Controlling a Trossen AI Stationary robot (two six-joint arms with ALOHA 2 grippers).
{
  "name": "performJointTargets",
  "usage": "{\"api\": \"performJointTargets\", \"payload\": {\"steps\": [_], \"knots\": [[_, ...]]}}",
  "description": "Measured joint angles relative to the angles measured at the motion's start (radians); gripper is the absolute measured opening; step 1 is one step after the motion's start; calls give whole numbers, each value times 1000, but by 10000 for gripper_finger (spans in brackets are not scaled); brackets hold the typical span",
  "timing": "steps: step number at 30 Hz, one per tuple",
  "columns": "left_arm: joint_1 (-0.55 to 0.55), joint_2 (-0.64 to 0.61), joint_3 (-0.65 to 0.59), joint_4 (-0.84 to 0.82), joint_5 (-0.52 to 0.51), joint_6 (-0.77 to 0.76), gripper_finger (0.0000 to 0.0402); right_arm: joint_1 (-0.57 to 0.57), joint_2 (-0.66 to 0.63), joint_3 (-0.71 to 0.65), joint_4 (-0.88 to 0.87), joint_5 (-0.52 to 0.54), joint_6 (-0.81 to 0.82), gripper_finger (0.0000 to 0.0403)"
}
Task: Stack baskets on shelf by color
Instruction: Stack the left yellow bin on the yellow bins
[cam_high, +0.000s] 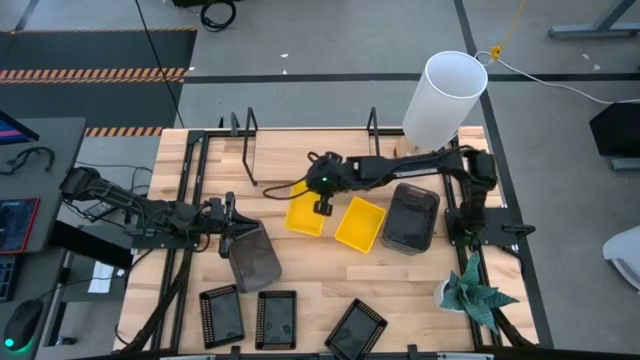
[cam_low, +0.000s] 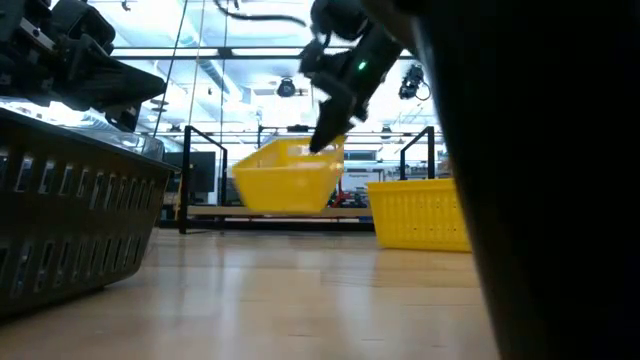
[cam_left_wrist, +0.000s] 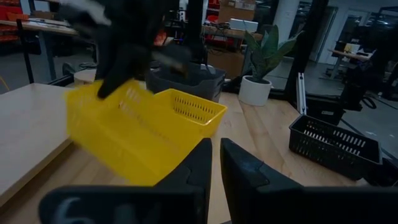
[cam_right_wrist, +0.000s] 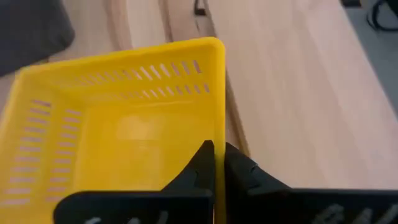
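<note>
My right gripper (cam_right_wrist: 217, 152) is shut on a yellow basket (cam_high: 303, 216) and holds it tilted above the table's middle, in front of the shelf (cam_low: 290, 210). A second yellow basket (cam_high: 360, 223) rests flat on the table beside it. To its right stands a dark grey basket (cam_high: 410, 217). Three black mesh baskets (cam_high: 276, 318) lie along the near edge. At the left, my left gripper (cam_left_wrist: 214, 152) is level and shut with nothing between its fingers. Another dark grey basket (cam_high: 252, 258) lies tilted just beside it. My right gripper pinches one side wall of the yellow basket at its rim (cam_right_wrist: 217, 134), with one finger inside the basket and one outside. The fingers slant down from the table's right. The basket hangs tilted and clear of the table (cam_low: 285, 178).
A white cylinder (cam_high: 445, 95) stands at the far right, past the shelf's black wire uprights (cam_high: 245, 130). A potted plant (cam_high: 470, 290) sits at the near right corner. Bare tabletop lies between the yellow baskets and the black mesh ones.
</note>
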Motion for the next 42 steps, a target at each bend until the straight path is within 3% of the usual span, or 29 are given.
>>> {"api": "performJointTargets", "payload": {"steps": [13, 26, 30, 42], "knots": [[0, 0, 0, 0, 0, 0, 31, 38, -237, 0, -358, 65, 201, 8], [0, 0, 0, 0, 0, 0, 32, 126, -303, -2, -656, 104, 365, 8], [0, 0, 0, 0, 0, 0, 28, 152, -304, -52, -659, 129, 404, 8], [0, 0, 0, 0, 0, 0, 40, 185, -303, -291, -415, 159, 496, 27]]}}
